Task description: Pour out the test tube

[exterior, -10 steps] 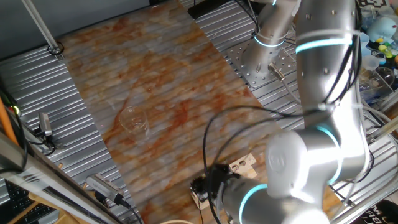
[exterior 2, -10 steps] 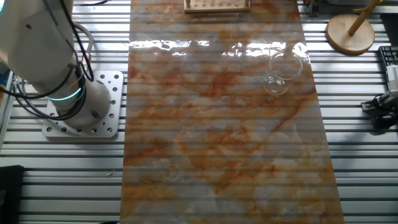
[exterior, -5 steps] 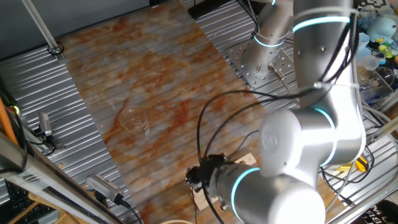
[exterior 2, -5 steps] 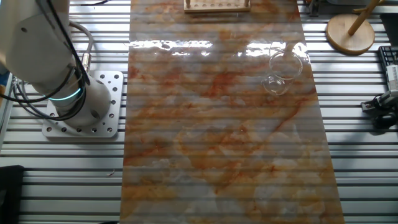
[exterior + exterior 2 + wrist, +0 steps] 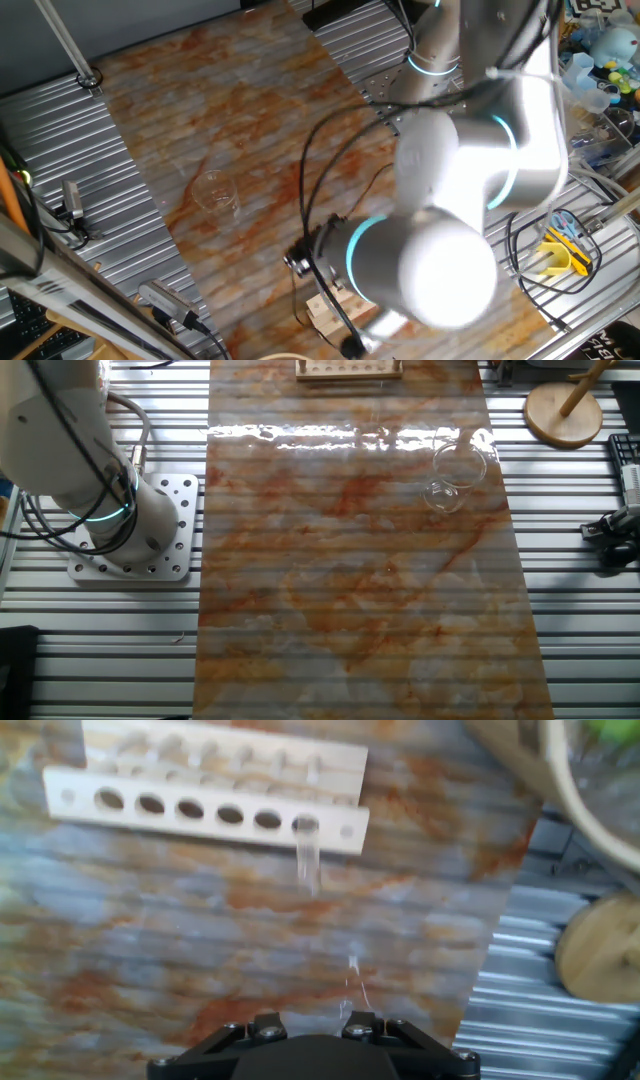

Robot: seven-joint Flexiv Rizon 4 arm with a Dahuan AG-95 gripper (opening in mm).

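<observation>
The test tube (image 5: 307,850) is a slim clear glass tube standing in the rightmost hole of the pale wooden rack (image 5: 150,780), at the top of the hand view. My gripper (image 5: 312,1018) sits at the bottom edge of that view, well short of the tube. Only its black body and two finger mounts show. They stand apart with nothing between them. In one fixed view the big silver arm (image 5: 440,250) covers part of the gripper and most of the rack (image 5: 328,312). In the other fixed view the rack (image 5: 348,368) lies at the top edge and the tube is too faint to make out.
A wide clear beaker (image 5: 215,190) stands on the orange-marbled mat, also seen as the beaker (image 5: 455,475) in the other fixed view. A round wooden stand (image 5: 600,945) lies right of the mat. Ribbed metal table flanks the mat. The arm's base (image 5: 130,530) is bolted down at left.
The arm's lower joints have swung left and forward over the rack in one fixed view, baring its left end while hiding its right end. The beaker and rack have not moved.
</observation>
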